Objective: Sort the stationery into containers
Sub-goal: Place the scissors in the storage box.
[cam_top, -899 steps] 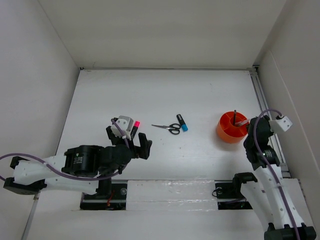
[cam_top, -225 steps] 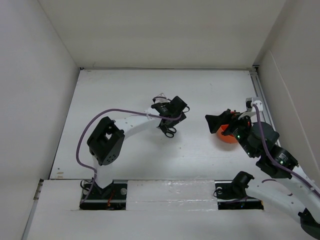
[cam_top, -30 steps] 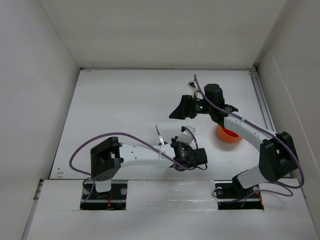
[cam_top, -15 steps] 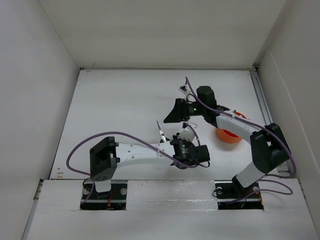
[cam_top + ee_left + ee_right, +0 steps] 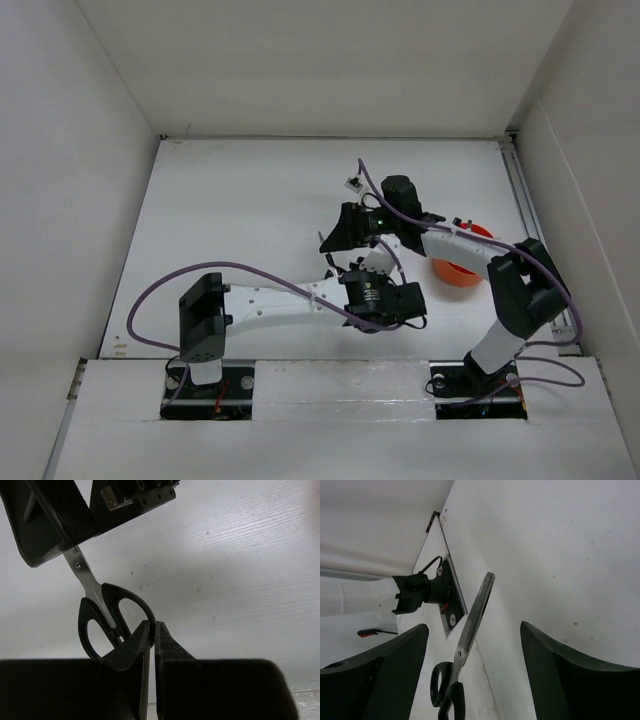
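Over table (image 5: 235, 555), left gripper (image 5: 152, 626) on scissors (image 5: 91, 585)

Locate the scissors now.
Mid-table in the top view, the scissors are pinched by a handle loop in the left gripper, blades pointing between the open fingers of the right gripper.

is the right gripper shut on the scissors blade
No, in the right wrist view the right gripper is open, its fingers wide apart on either side of the scissors blade and not touching it.
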Robot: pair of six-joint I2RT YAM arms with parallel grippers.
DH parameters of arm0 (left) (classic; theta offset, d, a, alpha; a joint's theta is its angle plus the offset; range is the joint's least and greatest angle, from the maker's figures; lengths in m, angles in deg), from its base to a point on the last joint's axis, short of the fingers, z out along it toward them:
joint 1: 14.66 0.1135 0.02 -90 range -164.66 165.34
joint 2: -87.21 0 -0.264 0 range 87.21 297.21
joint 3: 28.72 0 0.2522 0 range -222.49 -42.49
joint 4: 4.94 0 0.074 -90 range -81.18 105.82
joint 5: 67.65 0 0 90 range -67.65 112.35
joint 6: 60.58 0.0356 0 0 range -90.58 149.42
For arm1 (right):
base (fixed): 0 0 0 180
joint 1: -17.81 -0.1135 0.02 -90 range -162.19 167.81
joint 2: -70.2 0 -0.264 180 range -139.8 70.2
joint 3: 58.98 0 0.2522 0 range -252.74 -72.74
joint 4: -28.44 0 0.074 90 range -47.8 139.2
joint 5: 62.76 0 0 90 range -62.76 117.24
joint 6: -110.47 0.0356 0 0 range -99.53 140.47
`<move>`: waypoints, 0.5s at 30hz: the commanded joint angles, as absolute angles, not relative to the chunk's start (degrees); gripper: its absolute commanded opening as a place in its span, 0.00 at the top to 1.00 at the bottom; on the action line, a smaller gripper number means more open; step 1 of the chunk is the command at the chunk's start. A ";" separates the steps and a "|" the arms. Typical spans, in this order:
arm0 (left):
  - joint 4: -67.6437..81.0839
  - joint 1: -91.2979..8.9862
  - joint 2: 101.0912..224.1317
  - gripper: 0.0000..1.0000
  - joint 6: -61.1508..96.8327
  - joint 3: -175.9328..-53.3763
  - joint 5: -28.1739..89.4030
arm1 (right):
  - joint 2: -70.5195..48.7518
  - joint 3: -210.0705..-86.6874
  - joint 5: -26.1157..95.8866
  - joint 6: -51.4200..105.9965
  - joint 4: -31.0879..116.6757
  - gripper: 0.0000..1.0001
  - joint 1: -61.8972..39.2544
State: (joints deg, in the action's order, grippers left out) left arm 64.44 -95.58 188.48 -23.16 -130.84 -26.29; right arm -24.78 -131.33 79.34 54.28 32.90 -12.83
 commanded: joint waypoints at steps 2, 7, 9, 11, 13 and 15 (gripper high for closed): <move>67.01 -95.87 185.38 1.00 -25.69 -132.84 -31.25 | -25.96 -133.39 83.93 55.28 25.42 0.26 -14.19; 67.01 -95.87 185.38 1.00 -25.69 -132.84 -31.79 | -26.48 -132.16 86.66 57.74 21.20 0.42 -14.19; 67.01 -95.87 185.38 1.00 -25.69 -132.31 -31.79 | -26.48 -131.46 87.36 59.05 19.62 0.54 -14.80; 67.01 -95.87 185.38 1.00 -25.69 -132.31 -32.40 | -27.00 -131.46 87.36 59.06 19.61 0.57 -14.80; 67.01 -95.87 185.38 1.00 -25.69 -131.79 -32.40 | -27.01 -130.84 87.36 59.06 19.09 0.65 -15.33; 67.01 -95.87 185.91 1.00 -25.69 -131.78 -32.40 | -27.62 -130.23 87.36 59.58 18.29 0.71 -15.33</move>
State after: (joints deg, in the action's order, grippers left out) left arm 65.27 -95.58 188.46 -23.11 -131.02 -28.30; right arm -26.82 -130.92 84.98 58.93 23.76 -14.53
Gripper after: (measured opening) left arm 0.010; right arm 0.304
